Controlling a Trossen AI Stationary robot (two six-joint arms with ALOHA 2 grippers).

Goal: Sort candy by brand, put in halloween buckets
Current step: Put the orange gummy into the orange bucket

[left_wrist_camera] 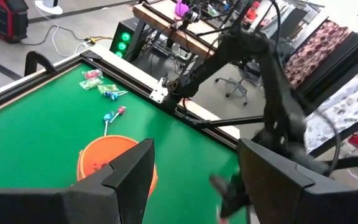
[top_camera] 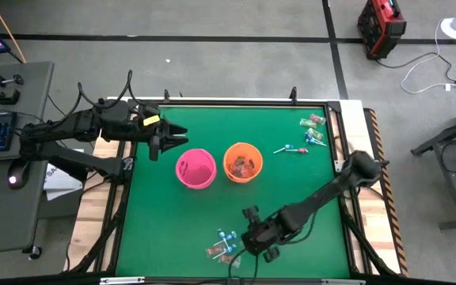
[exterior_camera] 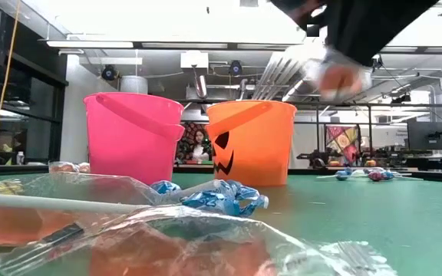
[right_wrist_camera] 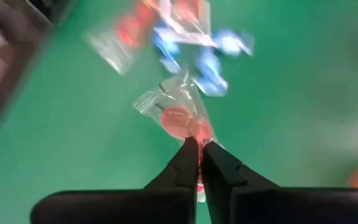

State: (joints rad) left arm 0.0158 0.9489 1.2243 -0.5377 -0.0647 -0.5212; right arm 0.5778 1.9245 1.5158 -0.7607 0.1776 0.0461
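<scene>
The right end effector (right_wrist_camera: 199,155) is pinching a red wrapped candy (right_wrist_camera: 179,121) while the orange bucket (top_camera: 242,161) is already holding some, with two piles still waiting on the table (top_camera: 291,198).

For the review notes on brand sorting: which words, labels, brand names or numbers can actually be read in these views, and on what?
None can be read.
Red-and-clear wrapped candy pinched by the right gripper: print too blurred.
Blue-wrapped lollipops: no legible brand.
Orange bucket: only a dark face, no words.
Pink bucket: no text visible.
</scene>
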